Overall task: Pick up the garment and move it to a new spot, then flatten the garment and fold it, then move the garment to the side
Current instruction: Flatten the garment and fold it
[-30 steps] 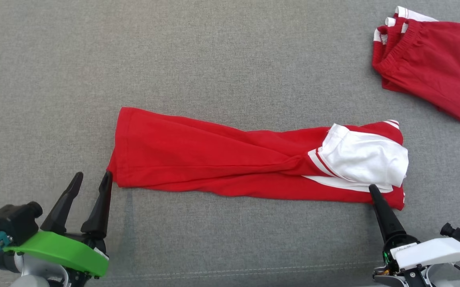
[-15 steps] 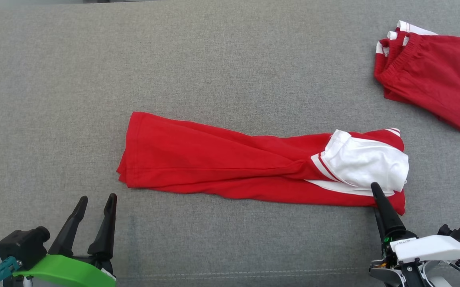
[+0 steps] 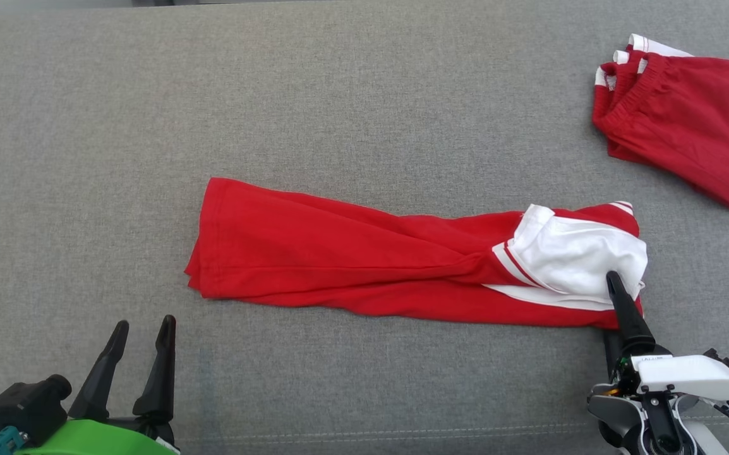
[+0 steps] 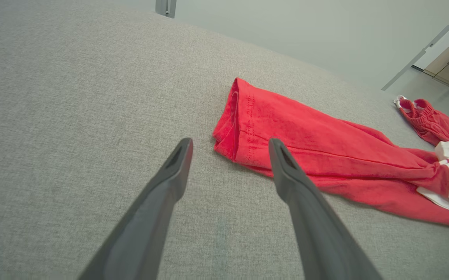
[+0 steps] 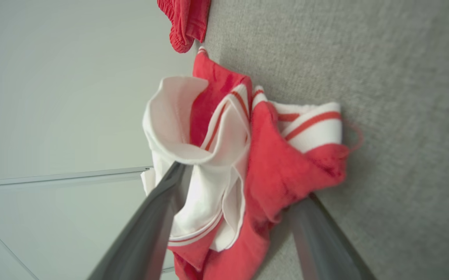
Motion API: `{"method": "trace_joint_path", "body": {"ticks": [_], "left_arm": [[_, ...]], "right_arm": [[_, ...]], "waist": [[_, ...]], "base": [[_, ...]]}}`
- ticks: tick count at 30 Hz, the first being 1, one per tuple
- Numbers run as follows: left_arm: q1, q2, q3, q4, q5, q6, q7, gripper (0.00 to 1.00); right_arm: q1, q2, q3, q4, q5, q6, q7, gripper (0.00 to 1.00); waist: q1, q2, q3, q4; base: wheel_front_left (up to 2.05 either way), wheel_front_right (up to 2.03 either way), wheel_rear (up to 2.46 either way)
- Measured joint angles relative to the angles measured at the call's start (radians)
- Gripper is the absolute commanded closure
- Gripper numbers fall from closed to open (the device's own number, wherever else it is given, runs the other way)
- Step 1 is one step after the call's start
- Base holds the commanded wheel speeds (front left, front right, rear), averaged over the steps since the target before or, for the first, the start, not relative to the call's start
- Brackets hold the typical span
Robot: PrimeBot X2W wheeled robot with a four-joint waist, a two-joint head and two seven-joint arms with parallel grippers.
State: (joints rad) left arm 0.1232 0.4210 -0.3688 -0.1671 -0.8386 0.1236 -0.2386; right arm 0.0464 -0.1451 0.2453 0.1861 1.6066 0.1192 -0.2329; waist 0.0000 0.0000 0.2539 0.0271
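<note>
The right gripper [image 5: 242, 182] has its jaws parted around the white-and-red end of the garment [image 3: 352, 259], one finger on top of the cloth and one beneath it, not clenched. The left gripper [image 3: 146, 322] has its jaws released and apart, near the front left of the grey fabric surface [image 3: 364, 95], clear of the garment's hem. The garment lies stretched across the middle. Red shorts [image 3: 680, 114] sit bunched at the far right corner.

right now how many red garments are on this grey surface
2. A long red garment lies across the middle, its white end inside the open right gripper. A bunched red garment sits at the far right. None seems hidden.
</note>
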Motion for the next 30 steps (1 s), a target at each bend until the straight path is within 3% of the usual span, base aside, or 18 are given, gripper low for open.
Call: {"method": "trace_joint_path", "body": {"ticks": [5,6,7,8,19,30], "left_arm": [[0.009,-0.009,0.012,-0.008,0.007,0.000,0.000,0.00],[0.010,-0.012,0.013,-0.010,0.008,0.000,0.000,0.00],[0.015,-0.020,0.015,-0.014,0.010,0.000,0.001,0.00],[0.018,-0.025,0.015,-0.016,0.011,0.000,0.002,0.00],[0.030,-0.055,0.040,-0.031,0.047,0.000,0.011,0.00],[0.053,-0.078,0.058,-0.059,0.062,0.000,0.020,0.00]], "right_arm": [[-0.033,0.004,-0.009,0.013,0.002,0.004,0.000,0.00],[-0.039,0.004,-0.009,0.015,0.002,0.004,-0.002,0.05],[-0.049,0.004,-0.016,0.017,0.002,0.004,-0.004,0.72],[-0.054,0.003,-0.019,0.020,0.002,0.004,-0.004,1.00],[-0.066,-0.053,-0.057,0.022,-0.039,0.004,-0.005,1.00],[-0.065,-0.241,-0.143,0.055,-0.184,0.004,-0.010,1.00]], "waist": [[0.0000,0.0000,0.001,-0.002],[0.0000,0.0001,0.001,-0.003],[0.0000,0.0000,0.001,-0.004],[0.0000,0.0000,0.002,-0.005],[0.0000,0.0000,0.003,-0.009],[0.0000,0.0000,0.005,-0.034]], "base": [[0.00,0.00,0.00],[0.00,0.00,0.00],[0.00,0.00,0.00],[0.00,0.00,0.00],[0.00,0.00,0.00],[0.00,0.00,0.00]]}}
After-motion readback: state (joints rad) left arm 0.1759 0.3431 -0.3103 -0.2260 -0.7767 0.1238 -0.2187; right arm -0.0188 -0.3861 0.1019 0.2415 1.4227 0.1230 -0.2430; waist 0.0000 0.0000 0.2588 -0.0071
